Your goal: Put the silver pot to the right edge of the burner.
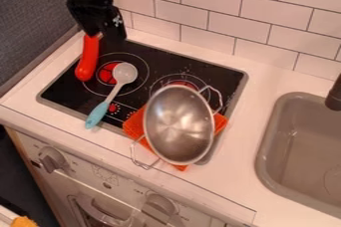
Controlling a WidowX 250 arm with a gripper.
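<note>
Gripper [106, 34] at upper left of the frame, by the tiles [200, 7], its lower end at the top of a red thing [87, 60]. Wide, narrow or holding: cannot tell from here. Should confirm it is free of the red thing before travel.

Next outward: spoon [124, 73], head on the left burner [108, 72], handle toward the lower left. A low path could sweep it; judged best to lift first, then cross above it.

Pot [178, 124] just below the centre of the frame, mouth up, over the lower part of the right burner [180, 81] and overlapping an orange cloth [134, 122]. Wire handles at its upper right and lower left.

Step in hand, as judged: reach the pot and take its rim. Come down from above, one side of the grip inside the wall, one outside; close square to the metal. The rim looks thin and smooth, so an off-angle grip may skid or swivel. The wire handles might snag or turn.

Then raise slightly, so the cloth is not dragged along, and shift a short way toward the right rim of the hob [242, 82]. Stop short of the sink [296, 146]. Lower level, release once the base bears.
</note>
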